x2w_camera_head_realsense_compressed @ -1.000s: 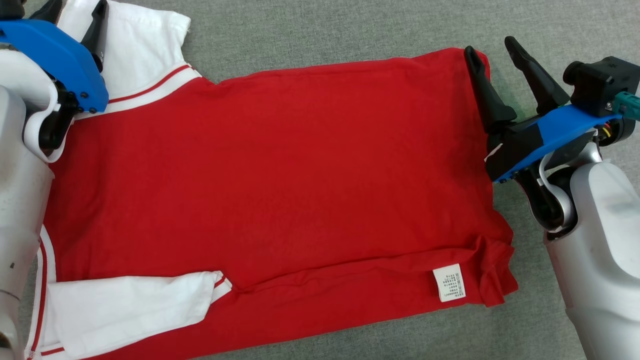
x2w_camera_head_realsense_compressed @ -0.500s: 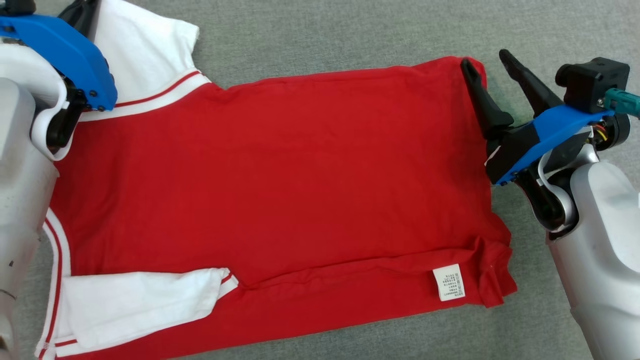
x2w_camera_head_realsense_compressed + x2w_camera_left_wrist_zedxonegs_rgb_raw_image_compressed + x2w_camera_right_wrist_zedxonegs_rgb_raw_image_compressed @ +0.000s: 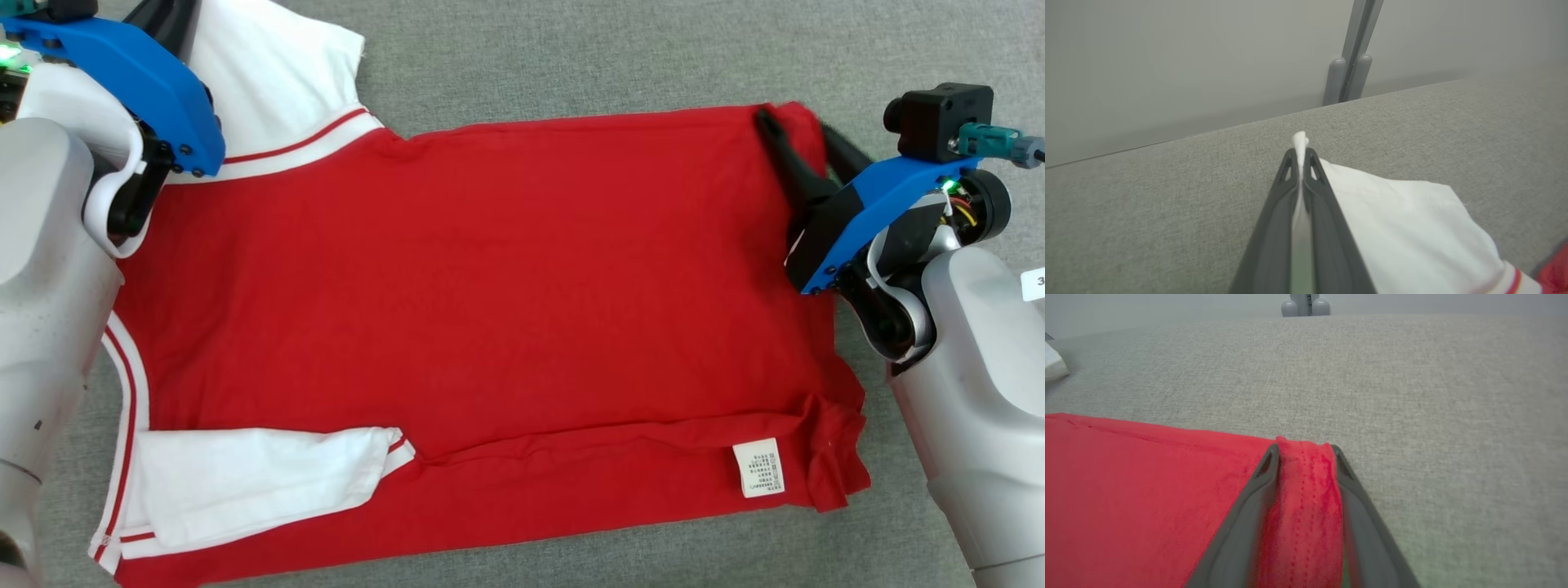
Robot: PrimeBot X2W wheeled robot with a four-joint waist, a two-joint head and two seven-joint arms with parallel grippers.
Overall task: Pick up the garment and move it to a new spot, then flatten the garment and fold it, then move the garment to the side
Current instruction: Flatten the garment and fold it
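Got a red T-shirt (image 3: pixel 490 286) with white, red-striped sleeves, spread flat across the grey fabric-covered table (image 3: pixel 571 57) — neck end toward robot's left, hem toward robot's right. Near long edge folded over onto the body, with a small white printed care label (image 3: pixel 759 467) showing close to the near hem corner. Near white sleeve (image 3: pixel 253 482) folded in onto the red body. Far white sleeve (image 3: pixel 269 73) sticking out past the far edge, lying on the table.

Left tool (image 3: pixel 1300 153): pressed together on the far sleeve's edge, with a thin sliver of white cloth pinched between the fingers (image 3: pixel 1274 228) and poking out past the tips. Sitting low over the table at the shirt's far-left corner.

Right tool (image 3: pixel 1304 449): at the far hem corner, fingers apart and straddling a raised ridge of red stitched hem — cloth touching both inner faces. Can't tell from the wrist view whether actually clamped or just bracketing it.

Behind the table's far edge in the wrist views: grey upright post (image 3: pixel 1349 69) against a plain pale wall (image 3: pixel 1167 61).
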